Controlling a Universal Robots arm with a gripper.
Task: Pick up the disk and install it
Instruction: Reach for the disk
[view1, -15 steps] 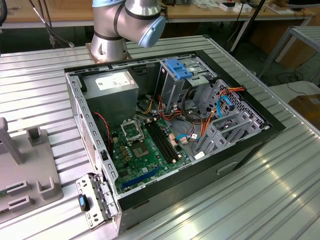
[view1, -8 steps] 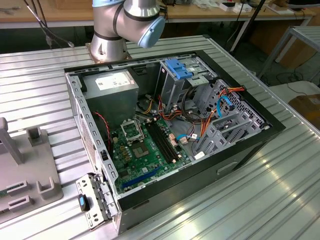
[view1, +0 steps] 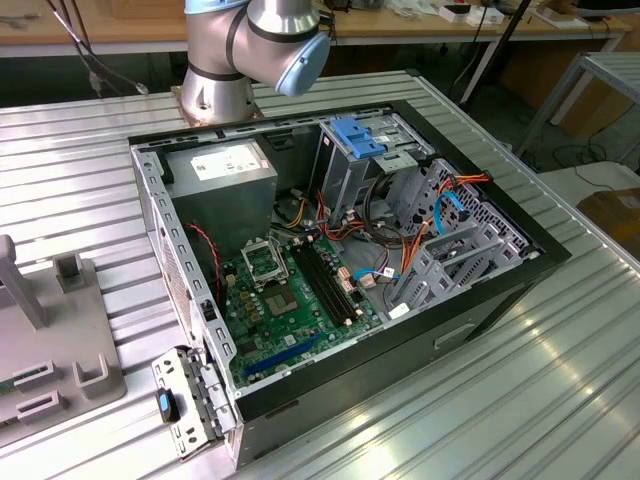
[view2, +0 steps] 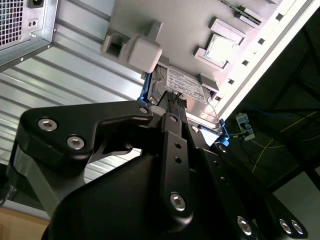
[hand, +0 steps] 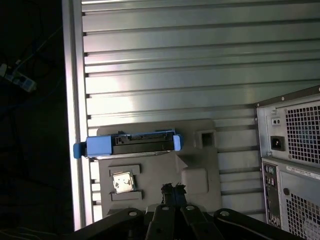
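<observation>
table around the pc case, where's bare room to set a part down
Widest bare patch: the ribbed table along the computer case, at the exterior view's lower right. Another lies between the robot base and the grey fixture plate. Crowded: inside the case, full of motherboard and cables, and the plate, holding the disk in the first wrist view.

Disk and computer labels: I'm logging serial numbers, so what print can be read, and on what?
Disk label: print too small to read.
Power supply sticker: too blurred to read.
Computer rear label: too small to read.
Nothing legible.
</observation>
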